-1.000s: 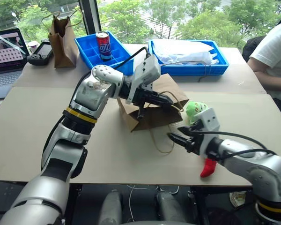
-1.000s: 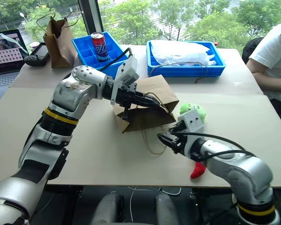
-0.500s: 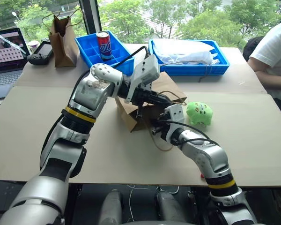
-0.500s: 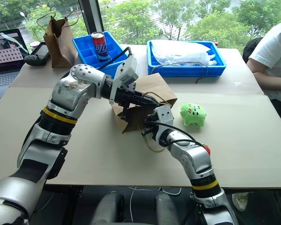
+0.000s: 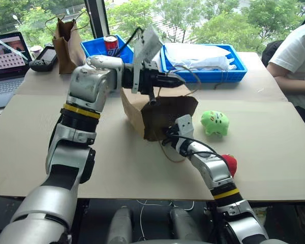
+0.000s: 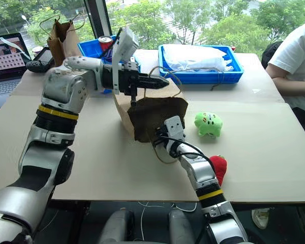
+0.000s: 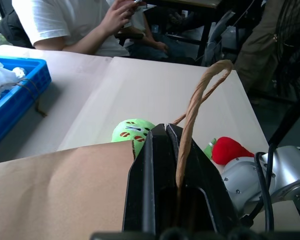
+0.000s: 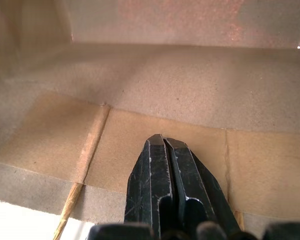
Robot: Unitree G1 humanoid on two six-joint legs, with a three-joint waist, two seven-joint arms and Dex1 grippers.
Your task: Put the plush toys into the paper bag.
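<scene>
You've got the paper bag near mid-table, mouth turned toward the robot's R side, w/ its upper edge pulled up off the table. L gripper is above the bag, jaws clamped on the bag's twine handle; the loop arcs up out of the closed fingers in the left wrist view. The second twine loop lies slack on the table just in front of the bag.

R gripper is at the bag's mouth, fingers pressed together w/ nothing between them. In the right wrist view the closed fingertips point at the brown paper inside the bag; can't tell if they touch it.

Green plush sits on the table just R of the bag, apart from it, not in it. Red chili plush lies nearer the front table edge than the bag, beside the R forearm, also outside the bag.

Behind the bag: blue tray w/ white plastic in it, a 2nd blue tray holding a soda can, and a narrower dark-brown bag further L. Laptop at far L of the bag. A person in a white shirt sits at the R table edge.
</scene>
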